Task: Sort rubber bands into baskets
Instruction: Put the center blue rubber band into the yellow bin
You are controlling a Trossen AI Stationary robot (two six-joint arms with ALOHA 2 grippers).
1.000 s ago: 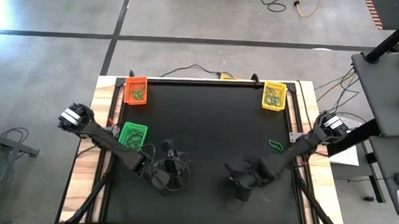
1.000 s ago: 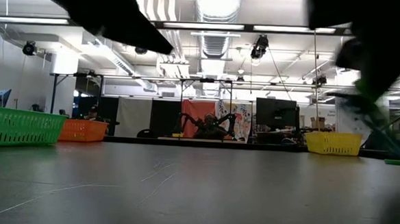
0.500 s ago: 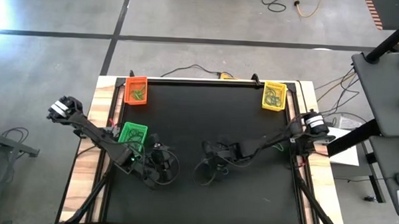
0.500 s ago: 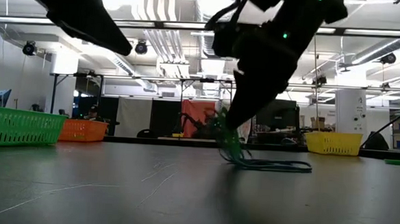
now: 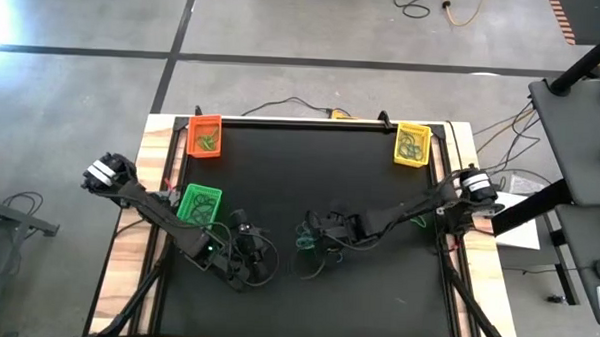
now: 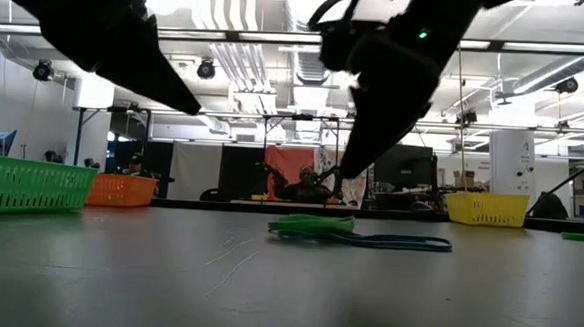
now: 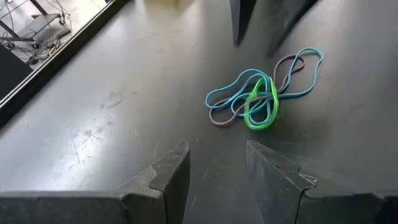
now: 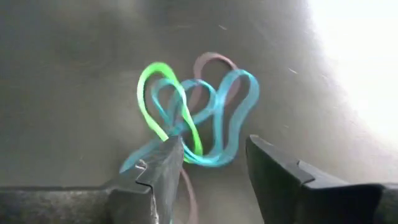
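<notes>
A tangle of rubber bands [image 7: 261,99], blue, teal, one bright green and one mauve, lies flat near the middle of the black table [image 5: 307,241] [image 6: 314,226]. My right gripper [image 8: 214,158] [image 5: 312,233] hangs open just above it, slanting down. In its wrist view one fingertip [image 8: 174,152] overlaps the tangle, but the low view shows a gap between them. My left gripper [image 7: 217,165] [image 5: 260,255] is open and empty, to the tangle's left and pointing at it. The orange basket [image 5: 205,135] and yellow basket [image 5: 412,144] stand at the far corners. The green basket [image 5: 200,203] is at the left.
The orange and yellow baskets hold some bands, seen in the high view. Black cables loop around both wrists. A raised black frame [image 5: 450,184] borders the black mat. Bare mat lies between the tangle and the far baskets.
My right gripper has carried the tangle from the near right of the table toward its left and a little farther in, then let go. The bands hung from the fingers with their lower end on the table half a second ago. They now lie flat.
</notes>
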